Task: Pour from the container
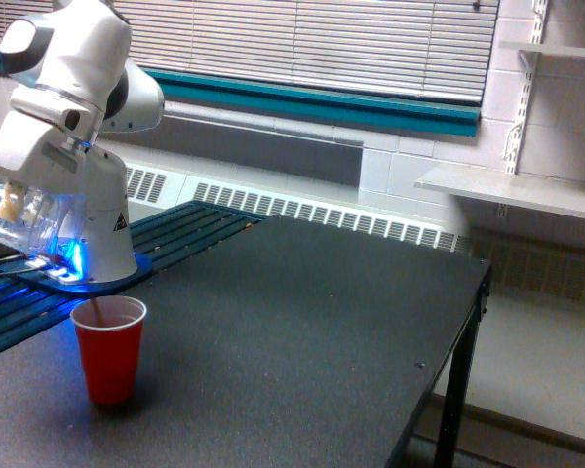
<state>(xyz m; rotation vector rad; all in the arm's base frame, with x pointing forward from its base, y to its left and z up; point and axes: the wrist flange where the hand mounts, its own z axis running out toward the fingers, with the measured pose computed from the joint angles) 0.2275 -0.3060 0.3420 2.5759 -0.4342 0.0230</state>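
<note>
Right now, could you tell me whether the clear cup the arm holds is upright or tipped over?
Tipped. The clear cup lies nearly on its side in the hand, mouth angled down toward the red cup. No brown bits show inside.

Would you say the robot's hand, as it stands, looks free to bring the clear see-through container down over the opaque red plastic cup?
Probably yes: the hand holds the clear container just above and left of the red cup, with open air between.
</note>
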